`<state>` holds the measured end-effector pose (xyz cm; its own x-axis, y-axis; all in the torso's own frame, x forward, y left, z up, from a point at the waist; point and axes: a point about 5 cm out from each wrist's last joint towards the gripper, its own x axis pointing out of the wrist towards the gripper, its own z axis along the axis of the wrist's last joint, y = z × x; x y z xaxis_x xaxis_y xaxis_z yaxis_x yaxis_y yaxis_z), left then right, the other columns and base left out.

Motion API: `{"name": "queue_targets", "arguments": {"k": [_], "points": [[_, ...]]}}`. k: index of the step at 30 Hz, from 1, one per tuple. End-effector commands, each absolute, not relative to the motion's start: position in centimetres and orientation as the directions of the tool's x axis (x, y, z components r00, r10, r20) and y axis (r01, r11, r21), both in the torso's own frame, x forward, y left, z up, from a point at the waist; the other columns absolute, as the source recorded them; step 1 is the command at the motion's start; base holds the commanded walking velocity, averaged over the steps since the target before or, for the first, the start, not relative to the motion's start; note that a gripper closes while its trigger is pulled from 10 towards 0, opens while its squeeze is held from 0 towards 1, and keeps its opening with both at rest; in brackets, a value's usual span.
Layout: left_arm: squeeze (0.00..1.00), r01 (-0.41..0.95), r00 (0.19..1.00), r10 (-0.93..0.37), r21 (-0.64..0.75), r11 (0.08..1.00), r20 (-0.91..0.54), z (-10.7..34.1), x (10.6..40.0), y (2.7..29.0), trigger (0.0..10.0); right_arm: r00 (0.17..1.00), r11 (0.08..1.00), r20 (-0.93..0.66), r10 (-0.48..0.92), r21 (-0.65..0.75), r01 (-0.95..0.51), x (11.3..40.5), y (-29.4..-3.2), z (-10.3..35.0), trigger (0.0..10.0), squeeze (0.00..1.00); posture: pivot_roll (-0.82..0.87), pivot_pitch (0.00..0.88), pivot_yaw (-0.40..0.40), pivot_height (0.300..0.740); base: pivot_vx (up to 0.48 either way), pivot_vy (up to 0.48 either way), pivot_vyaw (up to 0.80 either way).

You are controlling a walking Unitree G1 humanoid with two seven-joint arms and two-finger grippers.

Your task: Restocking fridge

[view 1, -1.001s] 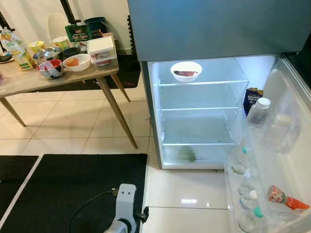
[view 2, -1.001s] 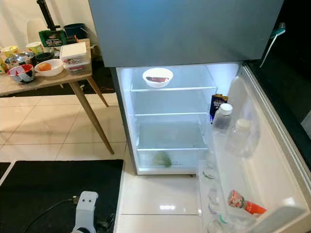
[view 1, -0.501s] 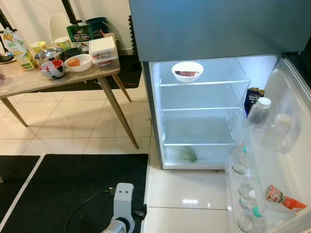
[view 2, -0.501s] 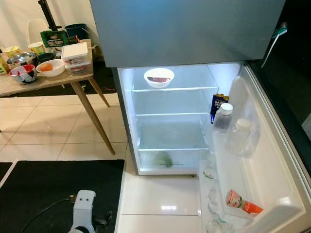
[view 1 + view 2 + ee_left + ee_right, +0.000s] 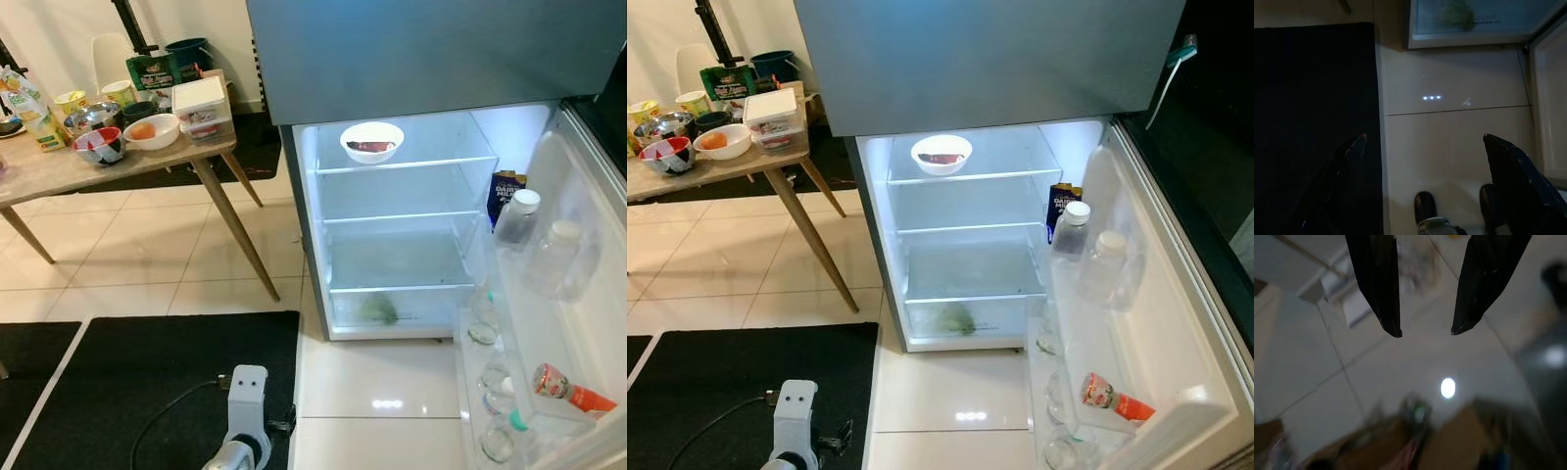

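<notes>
Standing at the far left, a light wooden table (image 5: pixel 59 171) on slanted legs runs off the frame edge, so part of its load is cut away. On it sit a carton with a yellow label (image 5: pixel 26 98), a steel bowl (image 5: pixel 90 117), a red-and-white patterned bowl (image 5: pixel 100 144), a white bowl holding something orange (image 5: pixel 152 130) and a stacked white lidded plastic box (image 5: pixel 204 105); the things crowded behind them are too small to name. A black floor mat (image 5: pixel 147 382) lies below on the pale tiles, and the silver left arm (image 5: pixel 242 411) rises from the bottom edge with a cable trailing from it.

In the left wrist view the left gripper (image 5: pixel 1425 139) hangs over the mat's edge and the glossy tile, its two black fingers spread wide with nothing between them; that view is dim.

To the right stands the grey open fridge (image 5: pixel 411 225), lit white inside. A white bowl with a dark red piece in it (image 5: pixel 371 142) rests on the top glass shelf; the shelves under it are bare, and a green vegetable (image 5: pixel 377 310) shows hazily through the drawer front at the bottom. The white fridge door (image 5: pixel 588 294) swings out right, holding a dark blue carton (image 5: pixel 506 191), two clear bottles (image 5: pixel 534 240), further bottles seen from above and a red-capped tube (image 5: pixel 568 390).

The right gripper (image 5: pixel 1422 330) appears in a blurred view, fingers apart and empty above pale floor; what lies beneath is smeared.
</notes>
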<state>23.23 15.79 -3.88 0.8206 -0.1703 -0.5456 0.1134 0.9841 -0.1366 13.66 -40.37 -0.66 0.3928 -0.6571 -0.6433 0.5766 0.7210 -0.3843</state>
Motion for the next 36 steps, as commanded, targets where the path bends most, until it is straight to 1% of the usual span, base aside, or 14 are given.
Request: {"name": "queue_targets", "arguments": {"k": [1,2,5,11,13,17,21,24,28,30,32,34,35,36], "points": [[0.0,0.092,0.824,-0.15,-0.132,0.987,-0.546,-4.0,22.8,16.3,10.0,0.445,0.66,-0.552,-0.705,-0.281,0.697,15.7,-40.8,0.9,10.0,0.0,-0.03,0.126,0.09,0.74,0.0,0.0,0.0],[0.0,0.092,0.824,-0.15,-0.132,0.987,-0.546,-4.0,22.8,16.3,10.0,0.445,0.66,-0.552,-0.705,-0.281,0.697,15.7,-40.8,0.9,10.0,0.0,-0.03,0.126,0.09,0.74,0.0,0.0,0.0],[0.0,0.083,0.829,-0.143,-0.134,0.987,-0.541,-4.1,22.5,16.4,10.0,0.496,0.647,-0.503,-0.708,-0.181,0.741,17.9,-40.3,1.9,10.0,0.0,-0.03,0.123,0.086,0.74,0.0,0.0,0.0],[0.0,0.069,0.824,-0.128,-0.128,0.989,-0.551,-4.5,21.8,16.7,10.0,0.597,0.746,-0.547,-0.586,-0.076,0.662,19.9,-37.7,0.8,10.0,0.0,-0.02,0.115,0.077,0.74,0.0,0.0,0.0],[0.0,0.065,0.824,-0.124,-0.125,0.99,-0.553,-4.5,21.7,16.8,10.0,0.609,0.756,-0.554,-0.567,-0.057,0.652,20.0,-37.3,0.6,10.0,0.0,-0.02,0.115,0.077,0.74,0.0,0.0,0.0],[0.0,0.041,0.818,-0.088,-0.096,0.995,-0.568,-4.8,21.2,17.6,10.0,0.657,0.81,-0.602,-0.453,0.03,0.586,20.4,-35.2,-0.7,10.0,0.0,-0.02,0.111,0.082,0.74,0.0,0.0,0.0],[0.0,-0.027,0.808,-0.016,-0.063,0.998,-0.589,-5.3,20.4,18.8,10.0,0.702,0.88,-0.663,-0.26,0.137,0.455,20.6,-31.7,-2.6,10.0,0.0,-0.03,0.11,0.088,0.74,0.0,0.0,0.0],[0.0,-0.038,0.807,-0.004,-0.059,0.998,-0.59,-5.4,20.3,18.9,10.0,0.705,0.888,-0.67,-0.232,0.151,0.435,20.6,-31.2,-2.9,10.0,0.0,-0.03,0.109,0.088,0.74,0.0,0.0,0.0],[0.0,-0.102,0.802,0.061,-0.035,0.994,-0.595,-5.6,19.7,19.9,10.0,0.733,0.904,-0.671,-0.11,0.239,0.355,21.5,-28.5,-3.5,10.0,0.0,-0.03,0.103,0.089,0.74,0.0,0.0,0.0],[0.0,-0.15,0.787,0.1,-0.031,0.988,-0.608,-5.9,19.1,20.5,10.0,0.782,0.9,-0.623,0.014,0.349,0.262,23.4,-25.6,-3.1,10.0,0.0,-0.03,0.102,0.089,0.74,0.0,0.0,0.0],[0.0,-0.161,0.783,0.108,-0.031,0.987,-0.612,-6.0,18.9,20.6,10.0,0.796,0.896,-0.603,0.051,0.38,0.231,23.9,-24.8,-2.8,10.0,0.0,-0.03,0.102,0.089,0.74,0.0,0.0,0.0],[0.0,-0.173,0.777,0.117,-0.032,0.984,-0.618,-6.2,18.7,20.7,10.0,0.831,0.879,-0.539,0.138,0.454,0.149,25.1,-22.9,-2.1,10.0,0.0,-0.03,0.101,0.087,0.74,0.0,0.0,0.0],[0.0,-0.176,0.776,0.118,-0.032,0.984,-0.62,-6.2,18.6,20.8,10.0,0.858,0.859,-0.465,0.218,0.509,0.058,26.0,-21.1,-1.2,10.0,0.0,-0.02,0.101,0.086,0.74,0.0,0.0,0.0],[0.0,-0.176,0.776,0.118,-0.032,0.984,-0.62,-6.2,18.6,20.8,10.0,0.858,0.859,-0.465,0.218,0.509,0.058,26.0,-21.1,-1.2,10.0,0.0,-0.02,0.101,0.086,0.74,0.0,0.0,0.0]]}}
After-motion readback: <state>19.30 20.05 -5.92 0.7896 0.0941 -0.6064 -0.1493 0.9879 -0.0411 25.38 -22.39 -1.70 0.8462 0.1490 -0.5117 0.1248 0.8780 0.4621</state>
